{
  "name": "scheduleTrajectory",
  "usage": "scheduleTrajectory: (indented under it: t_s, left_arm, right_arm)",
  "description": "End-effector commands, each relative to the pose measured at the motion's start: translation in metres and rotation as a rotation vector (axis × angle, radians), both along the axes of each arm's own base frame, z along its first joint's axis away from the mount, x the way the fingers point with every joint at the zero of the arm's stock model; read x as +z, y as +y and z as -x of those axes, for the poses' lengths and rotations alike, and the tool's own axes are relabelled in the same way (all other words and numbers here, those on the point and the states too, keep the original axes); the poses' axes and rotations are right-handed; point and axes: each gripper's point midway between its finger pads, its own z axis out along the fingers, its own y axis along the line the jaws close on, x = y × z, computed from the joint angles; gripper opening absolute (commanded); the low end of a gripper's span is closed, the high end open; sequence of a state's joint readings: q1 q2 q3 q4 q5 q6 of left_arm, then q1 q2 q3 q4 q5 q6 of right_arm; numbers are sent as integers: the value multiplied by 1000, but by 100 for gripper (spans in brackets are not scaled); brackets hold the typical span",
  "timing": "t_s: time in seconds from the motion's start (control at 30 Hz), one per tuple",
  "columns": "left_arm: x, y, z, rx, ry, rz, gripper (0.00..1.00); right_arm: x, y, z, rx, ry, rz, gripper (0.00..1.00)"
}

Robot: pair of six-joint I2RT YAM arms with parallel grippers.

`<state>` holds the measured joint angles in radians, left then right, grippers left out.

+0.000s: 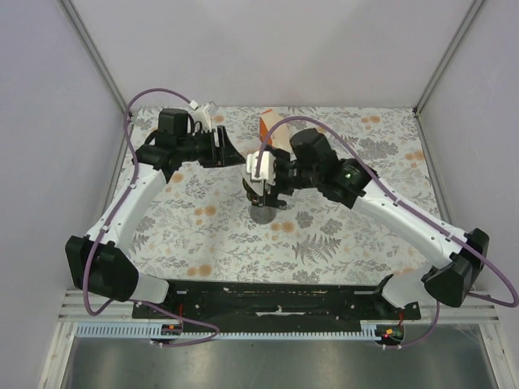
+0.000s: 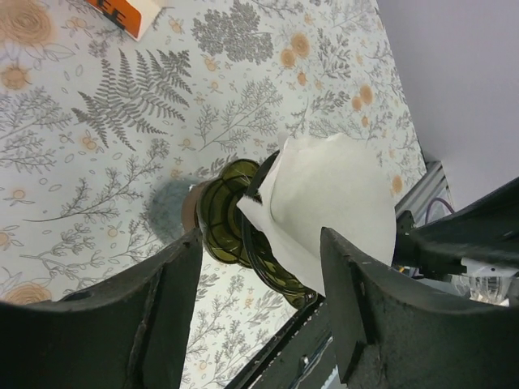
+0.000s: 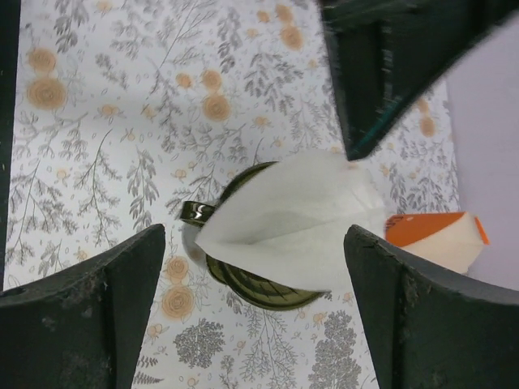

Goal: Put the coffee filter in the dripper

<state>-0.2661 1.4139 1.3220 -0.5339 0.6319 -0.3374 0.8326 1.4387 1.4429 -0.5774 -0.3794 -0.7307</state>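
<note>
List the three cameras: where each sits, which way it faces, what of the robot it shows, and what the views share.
Top external: above and behind the bases, facing down onto the table; both whole arms show.
Left wrist: on the left arm, facing down at the dripper and coffee filter, between fingers of the left claw.
Right wrist: on the right arm, facing down at the same pair, between fingers of the right claw.
Shared: both wrist views show filter on dripper.

White arm shells (image 1: 405,217), black joints (image 1: 101,267), looping purple cables (image 1: 152,92); the right pincer (image 3: 253,235) has scuffed matte-black fingers (image 3: 97,316).
</note>
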Motion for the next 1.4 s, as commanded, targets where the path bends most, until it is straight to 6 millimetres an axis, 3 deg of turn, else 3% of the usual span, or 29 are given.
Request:
scheduleTrajectory:
  t_s: [0.0,0.07,0.13,0.23,0.3,0.4,0.43,0.53,0.63,0.73,0.83,1.0,1.17,1.37]
  left_arm:
    - [31,12,-16,42,-142,-61,66]
    - [38,24,-27,97,-176,-92,67]
    - [46,37,-37,156,-207,-115,67]
    - [48,64,-58,263,-258,-164,68]
    - [43,87,-71,349,-282,-214,68]
    - [25,116,-84,447,-304,-275,69]
    - [18,122,-85,461,-309,-288,69]
    - [-3,138,-88,492,-325,-319,69]
    - [-28,155,-88,529,-338,-381,70]
    - [-64,171,-83,560,-333,-439,70]
    - [-85,181,-80,590,-363,-457,71]
    - [-123,195,-69,630,-386,-487,72]
    - [-140,200,-62,643,-440,-490,74]
    - [-152,198,-55,641,-504,-469,75]
  right_arm:
    - [90,-19,-19,-129,-2,-296,98]
    - [110,-45,-41,-256,35,-402,98]
    - [118,-77,-66,-418,84,-485,98]
    - [106,-139,-105,-753,107,-565,98]
    - [86,-186,-121,-944,161,-611,98]
    - [56,-241,-125,-1139,243,-724,98]
    - [38,-258,-124,-1198,262,-743,98]
    - [4,-301,-117,-1366,247,-795,98]
    - [-26,-331,-110,-1522,201,-799,98]
    - [-60,-353,-103,-1675,194,-797,98]
    - [-85,-359,-98,-1733,216,-773,98]
    - [-107,-368,-98,-1795,203,-755,98]
    - [-128,-371,-97,-1821,211,-713,98]
    - [-137,-375,-98,-1842,196,-703,98]
